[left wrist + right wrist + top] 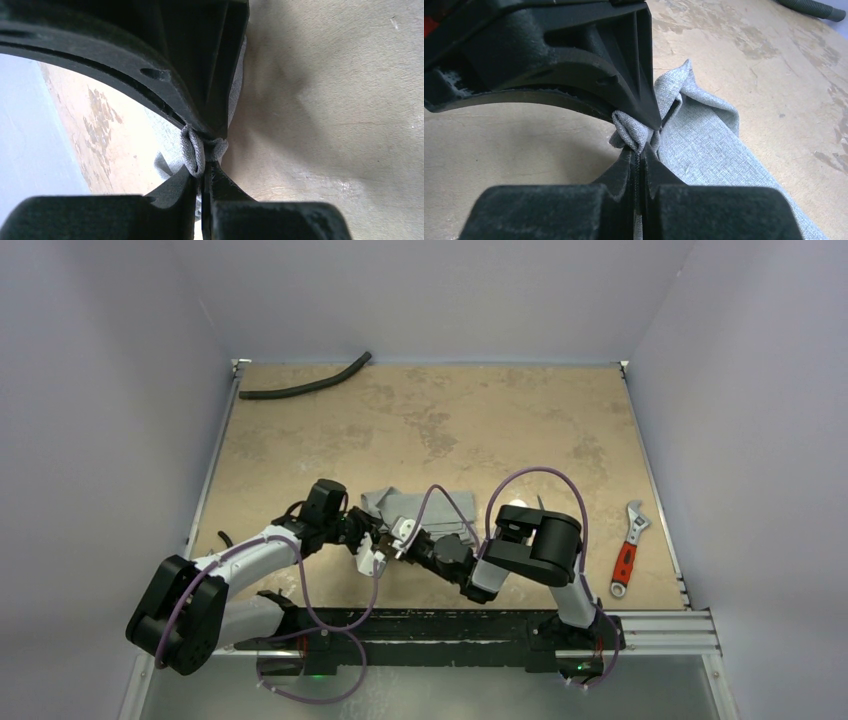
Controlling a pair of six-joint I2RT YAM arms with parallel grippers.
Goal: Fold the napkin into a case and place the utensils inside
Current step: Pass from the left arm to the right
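The grey napkin point(398, 506) lies partly folded and bunched on the table between the two arms. My left gripper point(372, 540) and right gripper point(398, 548) meet tip to tip at its near edge. In the left wrist view, the left gripper point(204, 170) is shut on a bunched fold of the napkin point(195, 150). In the right wrist view, the right gripper point(640, 150) is shut on a bunched fold, with the rest of the napkin point(709, 150) trailing away to the right. A bit of the white spoon point(517, 506) shows behind the right arm. The dark stick utensil is mostly hidden there.
A red-handled wrench point(628, 550) lies near the table's right edge. A long black hose point(305, 386) lies at the far left corner and also shows in the right wrist view point(811, 7). A metal rail point(660, 625) runs along the near edge.
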